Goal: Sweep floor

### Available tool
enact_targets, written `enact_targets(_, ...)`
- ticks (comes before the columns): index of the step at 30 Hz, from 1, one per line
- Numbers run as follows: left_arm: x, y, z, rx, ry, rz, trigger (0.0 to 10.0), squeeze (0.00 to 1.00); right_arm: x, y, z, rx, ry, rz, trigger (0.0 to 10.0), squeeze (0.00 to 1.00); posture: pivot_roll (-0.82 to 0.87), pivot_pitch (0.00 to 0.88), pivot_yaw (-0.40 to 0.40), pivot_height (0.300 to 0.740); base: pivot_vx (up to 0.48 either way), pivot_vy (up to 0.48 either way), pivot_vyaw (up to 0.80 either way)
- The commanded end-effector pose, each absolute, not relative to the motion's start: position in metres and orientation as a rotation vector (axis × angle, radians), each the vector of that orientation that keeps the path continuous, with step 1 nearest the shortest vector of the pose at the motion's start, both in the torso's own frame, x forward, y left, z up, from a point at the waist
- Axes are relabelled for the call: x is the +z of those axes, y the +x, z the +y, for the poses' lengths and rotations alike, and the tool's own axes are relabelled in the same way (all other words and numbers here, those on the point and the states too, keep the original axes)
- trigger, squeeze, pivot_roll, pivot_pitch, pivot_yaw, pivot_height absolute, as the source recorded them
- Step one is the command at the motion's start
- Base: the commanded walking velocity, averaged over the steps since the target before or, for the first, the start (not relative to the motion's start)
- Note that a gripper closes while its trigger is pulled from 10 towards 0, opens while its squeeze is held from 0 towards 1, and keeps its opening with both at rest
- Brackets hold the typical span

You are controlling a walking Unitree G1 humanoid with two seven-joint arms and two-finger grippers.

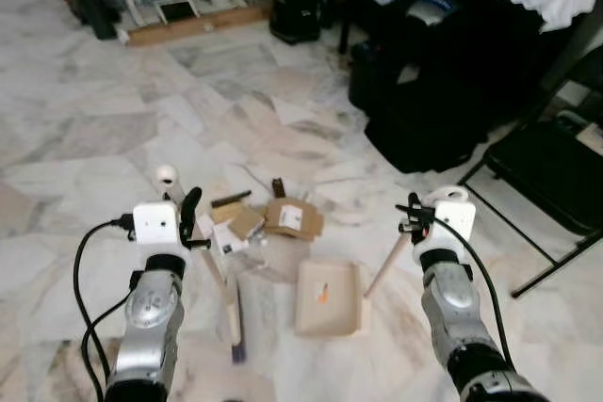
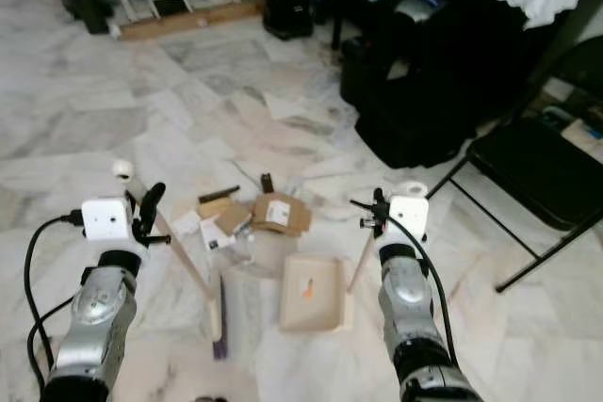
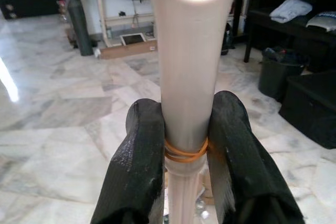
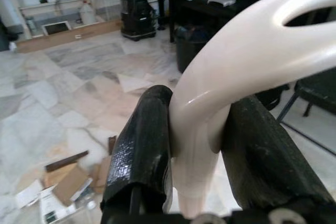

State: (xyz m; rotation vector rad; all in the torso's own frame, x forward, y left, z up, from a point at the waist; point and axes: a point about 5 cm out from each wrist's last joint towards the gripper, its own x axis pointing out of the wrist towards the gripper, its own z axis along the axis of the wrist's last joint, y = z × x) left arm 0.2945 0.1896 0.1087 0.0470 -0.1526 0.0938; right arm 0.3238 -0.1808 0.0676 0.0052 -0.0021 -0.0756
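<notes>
1. My left end effector (image 1: 191,209) is clamped on the broom handle (image 3: 184,77); its head lies at 6 o'clock.
2. My right end effector (image 1: 413,214) grips the dustpan handle (image 4: 231,77).
3. The dustpan (image 1: 330,298) sits nearly bare; the cardboard scraps (image 1: 283,217) at 12 o'clock remain unswept.

Floor betw left gripper (image 1: 191,206) & right gripper (image 1: 412,217) blocked: cardboard scraps (image 1: 283,217), dustpan (image 1: 329,297). Folding chair (image 1: 554,168), black bags (image 1: 424,124) crowd right gripper's outer side. Open marble beyond left gripper.

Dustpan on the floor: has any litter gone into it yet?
Nearly empty: the dustpan shows only a small orange mark; the cardboard scraps lie on the floor beyond it.
</notes>
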Motion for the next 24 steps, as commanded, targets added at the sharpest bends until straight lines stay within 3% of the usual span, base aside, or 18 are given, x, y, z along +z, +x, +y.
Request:
enact_targets(1, 0.1152, 0.2954, 0.1884, 0.096, 0.049, -0.183, 10.0, 0.00, 0.0754, 0.3268, -0.1843, -0.078, -0.002, -0.034, 10.0, 0.00, 0.04, 0.061, -0.038, 0.740, 0.000, 0.000, 0.00)
enact_targets(20, 0.1152, 0.2949, 0.1841, 0.066, 0.054, -0.190, 10.0, 0.00, 0.0727, 0.3246, -0.1814, -0.050, -0.035, -0.023, 10.0, 0.00, 0.05, 0.052, -0.038, 0.740, 0.000, 0.000, 0.00)
enact_targets(24, 0.1150, 0.2948, 0.1835, 0.066, 0.053, -0.187, 10.0, 0.00, 0.0739, 0.3249, -0.1780, -0.032, -0.035, -0.030, 10.0, 0.00, 0.04, 0.057, -0.039, 0.740, 0.000, 0.000, 0.49)
